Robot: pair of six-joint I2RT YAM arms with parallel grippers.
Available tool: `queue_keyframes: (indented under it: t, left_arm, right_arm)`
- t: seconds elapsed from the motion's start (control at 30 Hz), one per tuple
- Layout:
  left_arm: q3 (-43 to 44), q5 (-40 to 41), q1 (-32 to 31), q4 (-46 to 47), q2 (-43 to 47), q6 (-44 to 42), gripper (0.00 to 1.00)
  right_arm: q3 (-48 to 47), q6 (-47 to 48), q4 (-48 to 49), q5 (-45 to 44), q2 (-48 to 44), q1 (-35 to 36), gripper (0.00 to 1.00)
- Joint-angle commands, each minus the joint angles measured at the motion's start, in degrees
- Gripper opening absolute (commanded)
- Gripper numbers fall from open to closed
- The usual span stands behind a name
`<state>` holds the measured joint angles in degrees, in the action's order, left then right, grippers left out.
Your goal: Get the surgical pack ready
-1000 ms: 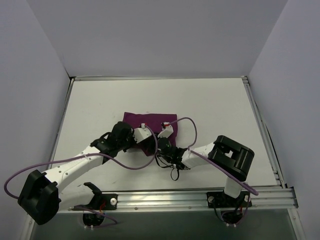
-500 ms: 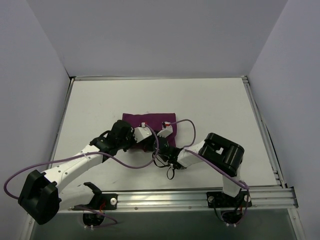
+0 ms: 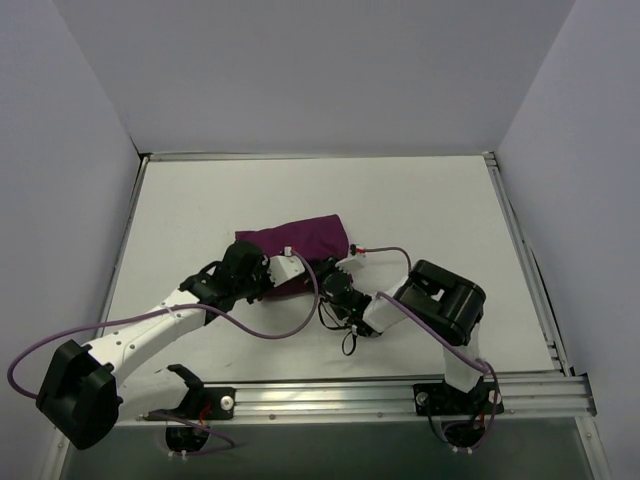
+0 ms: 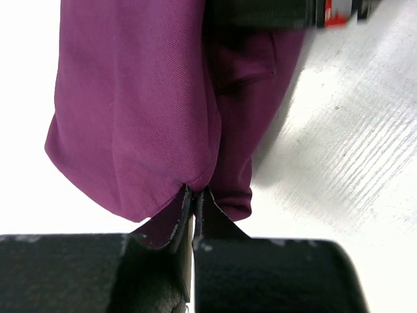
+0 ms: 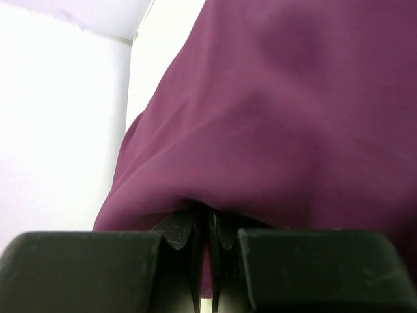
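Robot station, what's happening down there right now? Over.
Left fingers shut on the purple cloth. Right fingers shut on it too. Cloth bunched up between both arms. Nothing seen in the way.

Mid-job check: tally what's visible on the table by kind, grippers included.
purple cloth: 1
grippers: 2, left gripper and right gripper, each pinching the purple cloth
Total: 3

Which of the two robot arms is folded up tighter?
The right arm, doubled back at its black elbow; the left arm stretches out long toward the dark purple cloth.
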<state>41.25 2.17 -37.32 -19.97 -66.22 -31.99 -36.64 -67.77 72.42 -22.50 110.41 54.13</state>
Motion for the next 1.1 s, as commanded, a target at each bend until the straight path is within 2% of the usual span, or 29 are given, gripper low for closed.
queue_keyframes:
  t: [0.0, 0.17, 0.3, 0.33, 0.37, 0.47, 0.53, 0.57, 0.63, 0.67, 0.73, 0.77, 0.83, 1.0, 1.07]
  left_arm:
    - [1.4, -1.6, 0.3, -0.6, 1.9, -1.0, 0.02]
    - [0.4, -1.6, 0.3, -0.3, 1.8, -1.3, 0.02]
    - [0.1, -2.1, 0.3, -0.6, 1.2, -1.8, 0.03]
    - [0.4, -2.2, 0.3, -1.3, 0.8, -1.9, 0.11]
    - [1.1, -3.5, 0.3, -2.1, 0.4, -2.1, 0.33]
    - [4.2, -10.0, 0.1, -8.1, 0.8, -2.5, 0.60]
    - [9.1, -13.7, -0.3, -13.4, 0.7, -2.5, 0.66]
    - [10.5, -13.8, -0.6, -14.8, 0.0, -2.2, 0.73]
    - [12.4, -10.3, -1.7, -10.5, -1.0, -0.5, 0.79]
    - [11.9, -8.1, -2.4, -10.4, -1.6, -0.1, 0.79]
    - [9.6, -1.8, -3.9, -1.4, -3.7, 0.1, 0.82]
    - [8.8, 5.3, -5.0, 1.5, -6.7, -0.5, 0.82]
    - [8.4, 10.2, -5.3, 8.7, -10.2, -2.2, 0.81]
    - [10.2, 14.9, -5.3, 15.4, -19.0, -3.3, 0.74]
    - [10.8, 15.2, -5.1, 17.2, -19.7, -2.3, 0.65]
  right_arm:
    - [2.1, -1.8, 4.7, -9.6, 0.5, -2.7, 0.00]
    - [4.9, -1.6, 9.0, -9.8, 1.3, -4.8, 0.00]
    - [3.3, -0.3, 9.6, -4.7, 2.8, -4.8, 0.00]
    - [2.5, 0.1, 8.8, -4.1, 3.1, -4.4, 0.00]
    - [1.5, 0.4, 8.0, -4.0, 3.8, -3.7, 0.00]
    - [0.8, 0.4, 9.1, -3.4, 5.5, -1.8, 0.00]
    - [0.7, -0.9, 10.3, -2.4, 6.2, -1.7, 0.00]
    - [0.8, -1.1, 11.1, -2.2, 6.7, -1.7, 0.00]
    - [0.8, -1.1, 11.1, -1.8, 6.5, -1.7, 0.00]
    - [0.8, -1.1, 11.0, -1.8, 6.3, -1.7, 0.00]
    - [1.0, -1.0, 11.0, -1.8, 5.9, -1.7, 0.00]
    - [1.0, -0.7, 10.6, -2.0, 5.3, -1.8, 0.00]
    - [1.0, -0.5, 9.8, -1.9, 5.0, -1.8, 0.00]
    - [0.9, -0.5, 10.5, -1.1, 5.3, -1.9, 0.00]
    - [1.1, -0.4, 11.1, -1.0, 5.3, -2.0, 0.00]
